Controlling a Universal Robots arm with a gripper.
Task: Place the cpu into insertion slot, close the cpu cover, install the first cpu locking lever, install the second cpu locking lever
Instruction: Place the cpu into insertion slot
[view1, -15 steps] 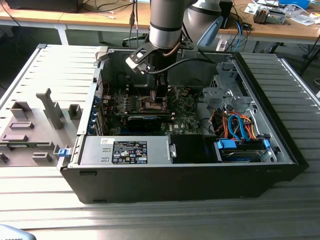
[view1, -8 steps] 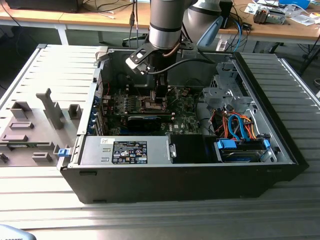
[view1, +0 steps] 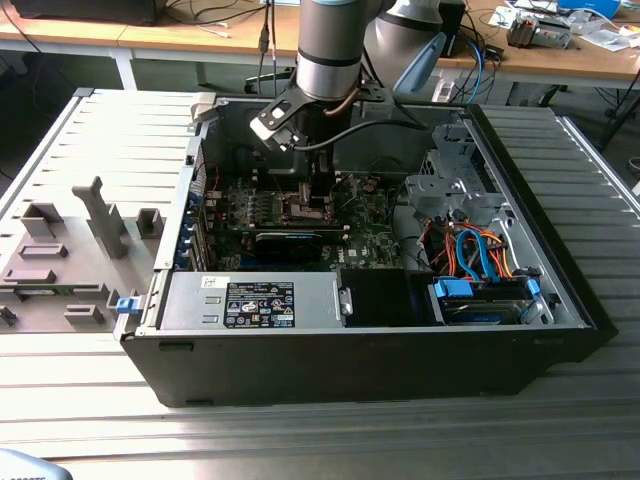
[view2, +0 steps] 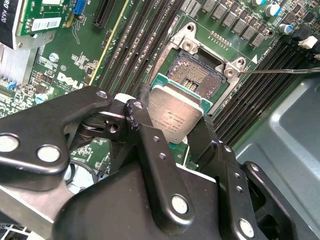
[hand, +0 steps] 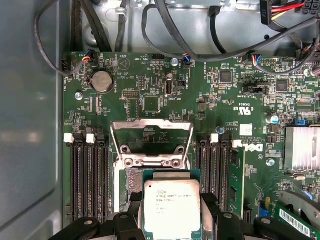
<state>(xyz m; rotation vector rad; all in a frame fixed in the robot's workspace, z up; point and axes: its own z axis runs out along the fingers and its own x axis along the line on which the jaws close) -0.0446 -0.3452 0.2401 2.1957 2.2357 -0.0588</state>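
My gripper (view2: 174, 120) is shut on the cpu (view2: 176, 116), one black finger on each of two opposite edges. The chip's silvery face shows in both wress views, also as the cpu (hand: 171, 210). It hangs tilted just above the insertion slot (view2: 197, 70), whose dark pin field lies partly uncovered beyond the chip. The cpu cover (hand: 151, 142) stands flipped open on the far side of the insertion slot (hand: 131, 181). A thin metal lever rod (view2: 280, 71) runs away from one socket corner. In the exterior view my gripper (view1: 315, 195) is down inside the computer case over the green motherboard (view1: 370, 225).
Black memory slots (hand: 87, 175) flank the socket on both sides. Cables (hand: 165, 30) loop past the board's far edge. A finned heatsink (hand: 302, 147) and a card (view1: 290, 243) sit nearby. A drive bay with blue and orange cables (view1: 480, 255) fills the case's right. A grey fixture plate (view1: 70, 250) lies outside.
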